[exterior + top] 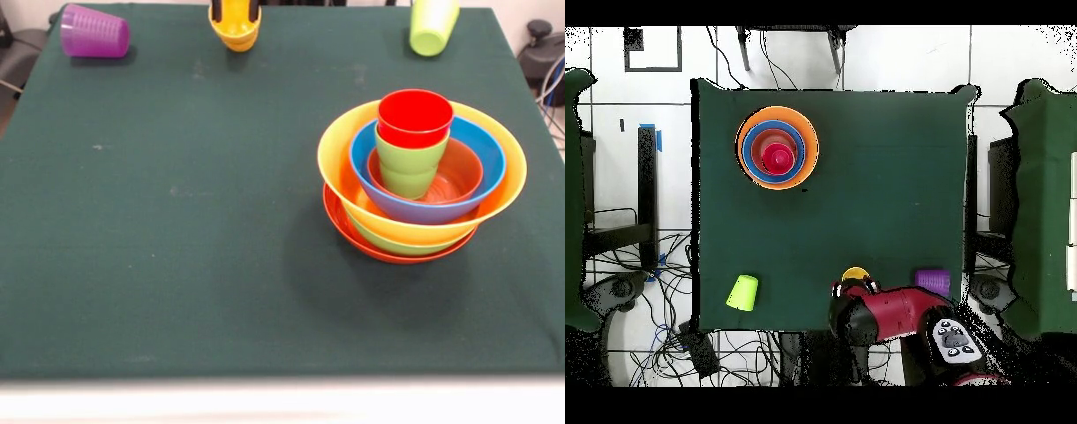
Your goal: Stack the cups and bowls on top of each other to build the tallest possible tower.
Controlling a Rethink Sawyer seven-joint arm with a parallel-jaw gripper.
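Jaws [235, 12] open at the yellow cup [236, 30] at the counter's [177, 221] robot-side edge. Lifting is still to come; next it must travel to the tower [422, 177], near the opposite edge, and drop squarely into the red cup [415, 115].

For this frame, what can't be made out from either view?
- Gripper: cut off by the front view's top edge and covered by the arm overhead, so open or shut is unclear.
- Yellow cup: its upper part is hidden at that edge; whether it is held is unclear.
- Green bowl: only a sliver shows under the orange-yellow bowl.
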